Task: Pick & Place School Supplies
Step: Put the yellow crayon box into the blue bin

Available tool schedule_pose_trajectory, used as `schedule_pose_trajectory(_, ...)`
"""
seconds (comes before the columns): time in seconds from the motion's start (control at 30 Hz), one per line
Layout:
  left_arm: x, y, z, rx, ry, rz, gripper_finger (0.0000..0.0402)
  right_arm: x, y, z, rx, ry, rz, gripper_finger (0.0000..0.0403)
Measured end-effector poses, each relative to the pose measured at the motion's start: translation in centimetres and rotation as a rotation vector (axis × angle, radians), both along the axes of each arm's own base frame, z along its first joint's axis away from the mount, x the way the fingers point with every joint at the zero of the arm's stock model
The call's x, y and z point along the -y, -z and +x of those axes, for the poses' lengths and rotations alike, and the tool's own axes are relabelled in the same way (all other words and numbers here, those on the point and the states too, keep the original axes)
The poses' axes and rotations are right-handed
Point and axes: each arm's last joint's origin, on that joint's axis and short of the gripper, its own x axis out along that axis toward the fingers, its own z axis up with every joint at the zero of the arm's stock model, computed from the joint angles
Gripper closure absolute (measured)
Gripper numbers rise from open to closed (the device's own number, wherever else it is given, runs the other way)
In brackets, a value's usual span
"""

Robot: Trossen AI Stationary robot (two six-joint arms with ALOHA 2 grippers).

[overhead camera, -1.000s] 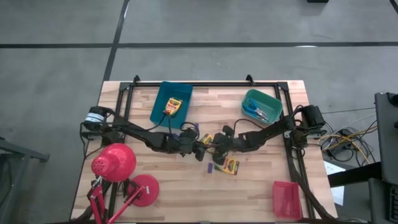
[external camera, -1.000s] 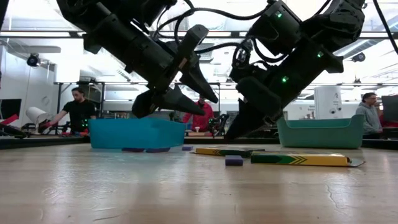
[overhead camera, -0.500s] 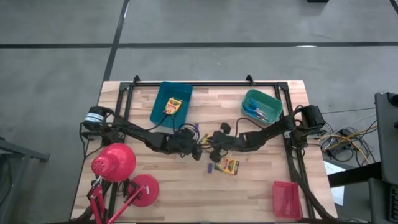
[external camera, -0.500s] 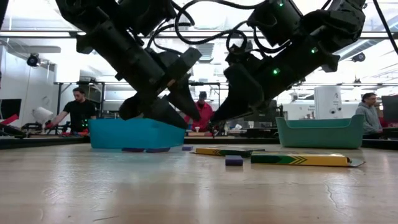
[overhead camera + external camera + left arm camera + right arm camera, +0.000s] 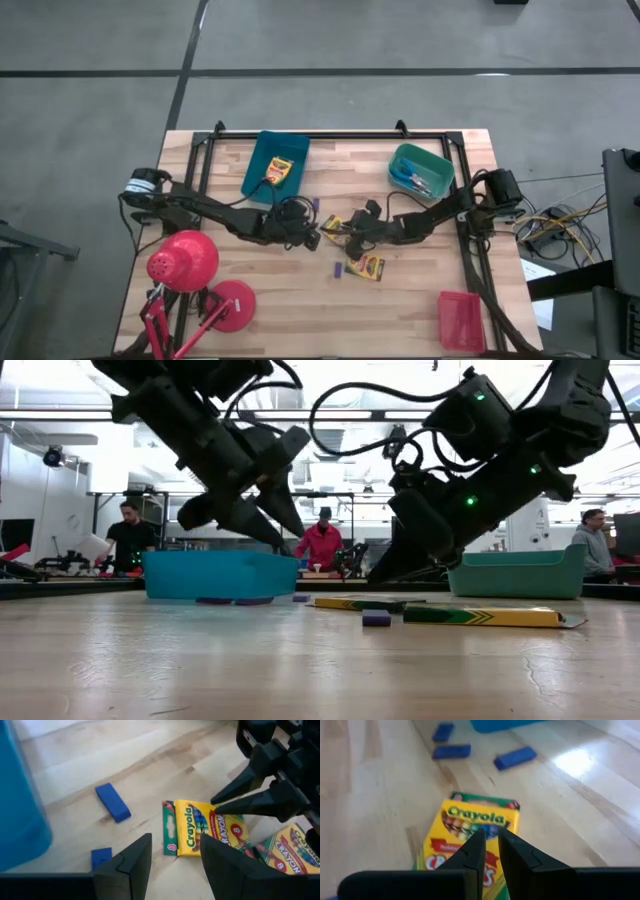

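With the left gripper spread and empty just beside the crayon box lying flat mid-table near the blue tray, and the right gripper nearly pressed together over that box, the left should straddle its narrow edges squarely before closing.
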Motion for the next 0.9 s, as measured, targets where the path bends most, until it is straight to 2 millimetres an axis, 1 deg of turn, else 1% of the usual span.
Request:
schedule_pose_trajectory(0.13, -0.1, -0.5, -0.2, 0.015, -0.01, 0.016, 0.0229, -0.1, -0.2, -0.2, 0.083, -0.021, 0.029, 0.0351)
schedule_pose_trajectory(0.33, -0.1, -0.5, -0.2, 0.016, -0.011, 0.017, 0.0229, -0.5, -0.1, -0.2, 0.081, -0.11, 0.087, 0.0351)
schedule_pose_trajectory(0.47, -0.1, -0.6, -0.2, 0.02, -0.011, 0.017, 0.0229, -1.1, -0.2, 0.3, 0.086, -0.134, 0.092, 0.0351)
schedule_pose_trajectory(0.53, -0.1, -0.6, -0.2, 0.019, -0.011, 0.017, 0.0229, -1.2, 0.2, 0.8, 0.077, -0.136, 0.089, 0.0351)
schedule_pose_trajectory(0.7, -0.1, -0.6, -0.2, 0.018, -0.009, 0.019, 0.0229, -1.2, 1.8, 1.5, 0.027, -0.137, 0.062, 0.0351)
schedule_pose_trajectory(0.9, -0.1, -0.8, -0.2, 0.02, -0.007, 0.021, 0.0229, -1.0, 2.2, 2.2, 0.031, -0.093, 0.044, 0.0351)
